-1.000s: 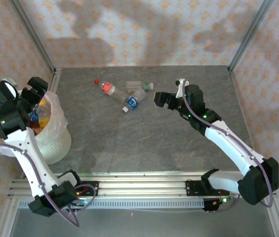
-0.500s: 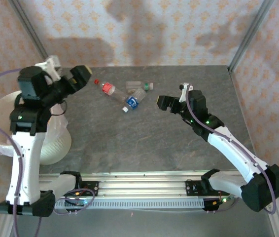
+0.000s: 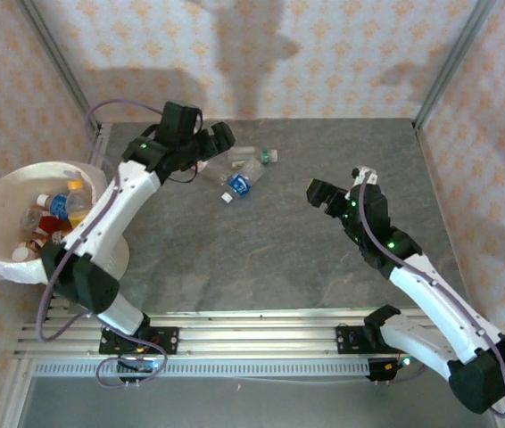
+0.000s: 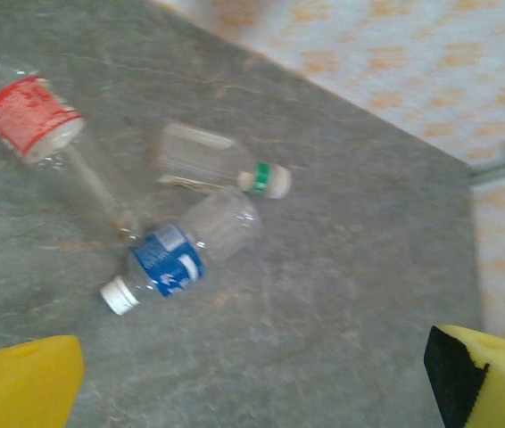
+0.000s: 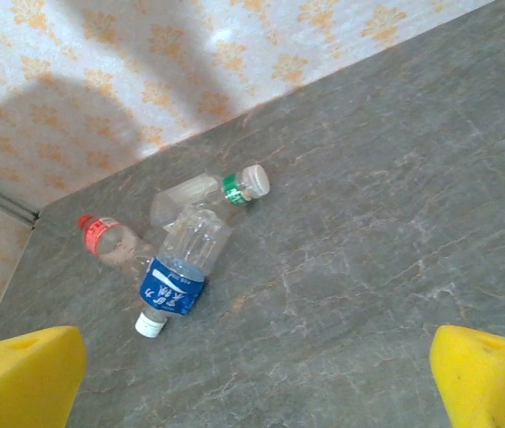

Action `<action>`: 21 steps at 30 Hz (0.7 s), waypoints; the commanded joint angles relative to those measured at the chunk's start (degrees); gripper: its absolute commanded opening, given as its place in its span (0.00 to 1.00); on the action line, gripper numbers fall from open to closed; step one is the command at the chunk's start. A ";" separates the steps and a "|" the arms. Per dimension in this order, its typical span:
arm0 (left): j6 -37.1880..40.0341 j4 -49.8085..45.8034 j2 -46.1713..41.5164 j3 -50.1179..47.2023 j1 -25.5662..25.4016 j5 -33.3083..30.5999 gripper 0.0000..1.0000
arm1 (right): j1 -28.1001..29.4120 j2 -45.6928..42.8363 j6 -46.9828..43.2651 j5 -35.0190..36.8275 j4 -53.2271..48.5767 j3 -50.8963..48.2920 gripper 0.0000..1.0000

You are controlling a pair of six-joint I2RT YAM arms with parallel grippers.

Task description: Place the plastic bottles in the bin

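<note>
Three plastic bottles lie clustered at the far middle of the table. One has a blue label and white cap. A clear one has a green collar. The third has a red label; in the top view my left arm hides it. My left gripper hovers open just left of the cluster, holding nothing. My right gripper stands open and empty to their right, well apart. The bin at the left edge holds several bottles.
Patterned walls and metal corner posts close in the table at the back and sides. The grey tabletop lies bare between the cluster and the arm bases. The mounting rail runs along the near edge.
My left arm has swung from over the bin across to the bottle cluster. My right arm has drawn back to the right, away from the bottles. The bottles on the table stayed put.
</note>
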 commanded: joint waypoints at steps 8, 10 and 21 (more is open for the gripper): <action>-11.42 1.08 15.38 7.41 2.69 -22.83 1.00 | 0.20 -5.07 -1.17 1.18 -7.28 -0.51 0.99; -12.44 -0.10 20.44 11.07 3.82 -22.92 1.00 | 0.20 -5.43 -1.70 1.31 -8.53 -0.15 0.99; -20.00 -5.97 37.45 26.03 8.37 -22.11 1.00 | 0.26 -6.22 -2.43 2.67 -8.00 -0.54 0.99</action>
